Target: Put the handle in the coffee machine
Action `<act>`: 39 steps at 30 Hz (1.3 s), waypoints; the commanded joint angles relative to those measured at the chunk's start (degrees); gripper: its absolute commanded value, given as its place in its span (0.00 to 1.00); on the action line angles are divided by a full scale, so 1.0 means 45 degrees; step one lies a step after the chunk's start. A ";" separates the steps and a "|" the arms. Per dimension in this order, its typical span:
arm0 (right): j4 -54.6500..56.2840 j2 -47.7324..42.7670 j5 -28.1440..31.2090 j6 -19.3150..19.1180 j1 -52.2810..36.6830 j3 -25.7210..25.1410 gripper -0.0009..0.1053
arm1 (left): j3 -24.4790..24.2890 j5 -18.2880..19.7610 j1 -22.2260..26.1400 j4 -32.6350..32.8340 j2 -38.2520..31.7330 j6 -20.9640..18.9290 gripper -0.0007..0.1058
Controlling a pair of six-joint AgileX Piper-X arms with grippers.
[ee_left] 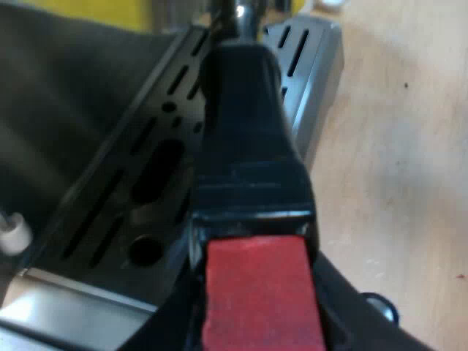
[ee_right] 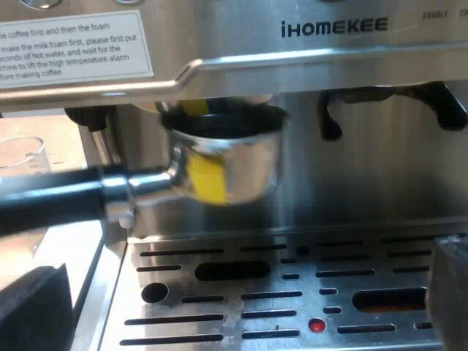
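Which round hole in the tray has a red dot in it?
The smaller round hole in the drip tray. The bigger round hole, near the holder's handle, is just dark.

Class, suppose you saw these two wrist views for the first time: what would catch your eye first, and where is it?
The metal holder, a yellow patch on its cup, sits right under the brew head of the espresso machine, above the slotted drip tray. In the left wrist view, the red end of its dark handle looms close over that tray.
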 commanded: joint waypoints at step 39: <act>-0.0012 -0.0039 0.1589 -0.0153 0.0215 -0.0004 0.97 | 0.1151 0.1268 0.0039 -0.1601 0.0123 -0.0533 0.01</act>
